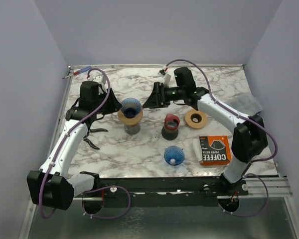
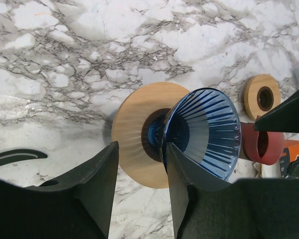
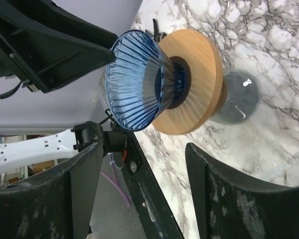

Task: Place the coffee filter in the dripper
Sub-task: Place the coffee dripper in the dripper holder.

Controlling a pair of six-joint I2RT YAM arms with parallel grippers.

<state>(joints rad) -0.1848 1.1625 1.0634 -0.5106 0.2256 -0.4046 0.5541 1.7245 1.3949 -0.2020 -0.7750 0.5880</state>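
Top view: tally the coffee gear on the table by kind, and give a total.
Blue drippers: 2
Red dripper: 1
Wooden rings: 2
Dark base: 1
Glass base: 1
Filter box: 1
Total: 8

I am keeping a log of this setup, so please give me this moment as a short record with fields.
dripper: blue ribbed dripper in a wooden collar, on a glass base
filter: no paper inside it; orange coffee filter box lies flat at the right
left gripper: jaws apart, at the collar
right gripper: jaws apart, nothing between, facing the dripper's mouth
other: second blue dripper, red dripper, loose wooden ring
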